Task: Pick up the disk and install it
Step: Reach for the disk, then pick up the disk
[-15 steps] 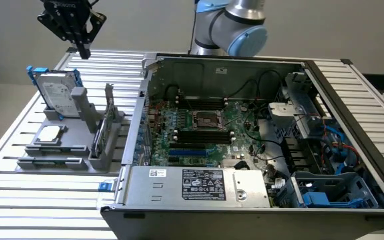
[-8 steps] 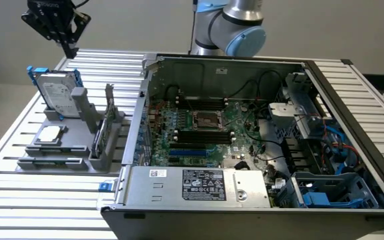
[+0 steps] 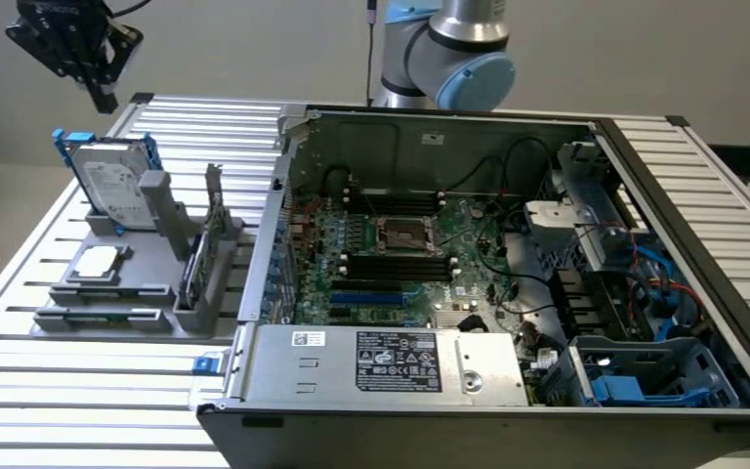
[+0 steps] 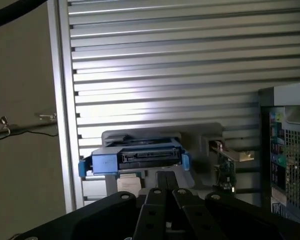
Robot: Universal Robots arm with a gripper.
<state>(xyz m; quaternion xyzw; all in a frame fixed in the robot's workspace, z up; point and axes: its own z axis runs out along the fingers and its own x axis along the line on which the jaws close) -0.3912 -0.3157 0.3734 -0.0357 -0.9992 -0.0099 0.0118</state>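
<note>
One end effector hangs above the far corner of the worktop at the exterior view's left, fingers drawn narrow together and holding nothing. The disk stands on edge in a grey rack, below the end effector and well apart from it. Its blue frame shows along the top edge and sides. On the same rack, a small square chip lies flat, and a thin card stands upright just beside it. An open computer case rests on the worktop at the exterior view's right of the rack. In the wrist view, the disk appears edge-on beyond the closed fingertips.
</note>
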